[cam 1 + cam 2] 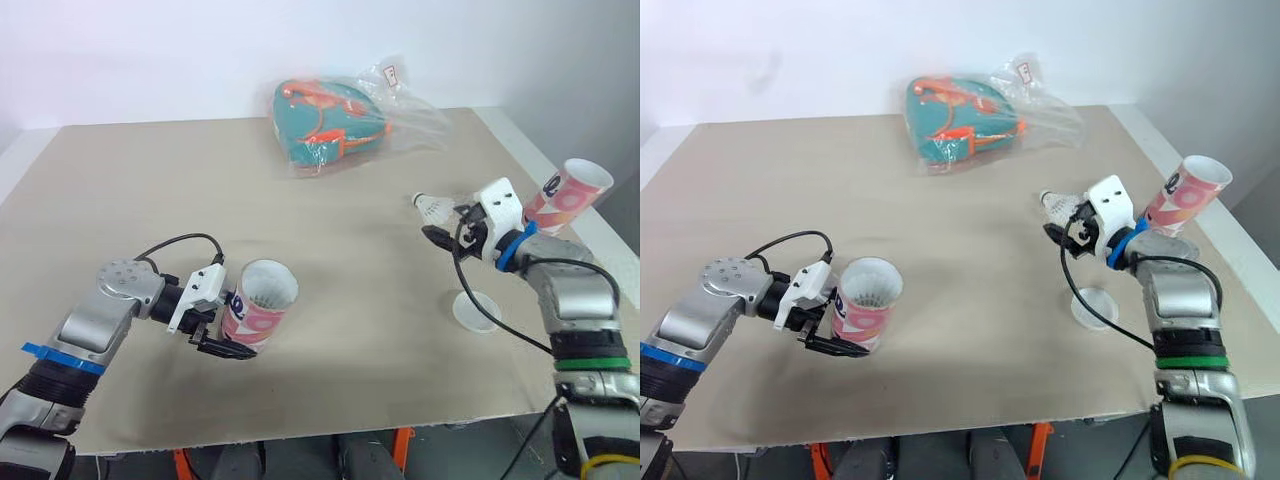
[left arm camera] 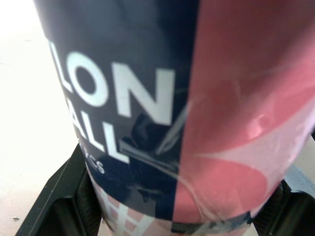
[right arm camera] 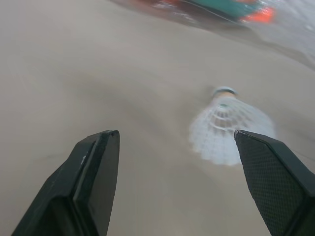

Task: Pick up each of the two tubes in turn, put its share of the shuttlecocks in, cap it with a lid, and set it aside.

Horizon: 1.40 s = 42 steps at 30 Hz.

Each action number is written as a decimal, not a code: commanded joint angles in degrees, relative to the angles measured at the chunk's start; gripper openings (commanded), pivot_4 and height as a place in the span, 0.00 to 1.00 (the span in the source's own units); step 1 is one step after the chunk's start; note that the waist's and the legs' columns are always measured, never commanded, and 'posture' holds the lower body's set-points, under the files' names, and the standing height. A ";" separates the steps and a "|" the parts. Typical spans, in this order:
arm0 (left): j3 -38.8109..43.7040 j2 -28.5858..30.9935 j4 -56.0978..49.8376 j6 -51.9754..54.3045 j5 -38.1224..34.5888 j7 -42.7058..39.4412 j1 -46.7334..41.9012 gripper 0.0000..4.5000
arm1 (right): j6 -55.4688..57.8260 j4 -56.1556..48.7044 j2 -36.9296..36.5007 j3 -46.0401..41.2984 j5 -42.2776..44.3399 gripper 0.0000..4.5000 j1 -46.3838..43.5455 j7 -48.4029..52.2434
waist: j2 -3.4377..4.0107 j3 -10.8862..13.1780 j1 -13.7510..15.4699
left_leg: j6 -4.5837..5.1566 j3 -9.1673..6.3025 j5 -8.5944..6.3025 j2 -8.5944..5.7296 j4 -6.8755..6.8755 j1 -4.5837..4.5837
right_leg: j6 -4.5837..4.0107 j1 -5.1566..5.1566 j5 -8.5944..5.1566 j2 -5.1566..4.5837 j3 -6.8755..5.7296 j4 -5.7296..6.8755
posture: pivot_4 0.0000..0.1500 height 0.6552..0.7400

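A pink and navy tube (image 1: 256, 308) stands tilted on the table at the front left, with white shuttlecock feathers showing inside its open top. My left gripper (image 1: 222, 326) is shut on its lower part; in the left wrist view the tube (image 2: 197, 123) sits between the two fingers (image 2: 54, 196). A loose white shuttlecock (image 1: 432, 207) lies on the table at the right. My right gripper (image 1: 448, 226) hovers just to the right of it, open, with the shuttlecock (image 3: 229, 128) ahead between the fingers and not touched. A second pink tube (image 1: 566, 196) leans open at the right edge.
A translucent lid (image 1: 476, 311) lies on the tan table (image 1: 330, 230) near my right forearm. A clear plastic bag with a teal and orange item (image 1: 330, 122) lies at the back centre. The table's right edge runs close to the second tube.
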 commanded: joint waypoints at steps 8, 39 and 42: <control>-0.43 -0.16 0.01 -0.18 0.69 0.26 0.51 0.76 | -5.36 15.18 4.25 0.70 -3.24 0.89 -8.62 -4.74 | 0.00 0.00 0.09 | 0.01 -0.02 -0.02 -0.04 -0.13 -0.07 | -0.28 -0.02 0.02 -0.04 0.00 -0.02 | 1.00 1.00; 0.16 0.43 -0.97 0.31 0.59 0.60 0.97 0.76 | -11.78 12.20 8.14 2.32 4.45 0.02 -15.98 10.57 | 0.24 0.13 -0.47 | 0.01 -0.05 -0.01 -0.07 -0.15 -0.07 | -0.25 0.00 0.05 -0.07 0.00 -0.03 | 1.00 1.00; -0.01 0.22 -0.45 -0.08 0.70 0.41 0.56 0.76 | -5.59 -17.13 1.17 7.12 15.25 0.02 -6.79 27.94 | 0.34 0.15 0.14 | 0.01 -0.16 -0.02 -0.06 -0.18 -0.08 | -0.28 0.00 0.01 -0.06 -0.10 0.00 | 1.00 1.00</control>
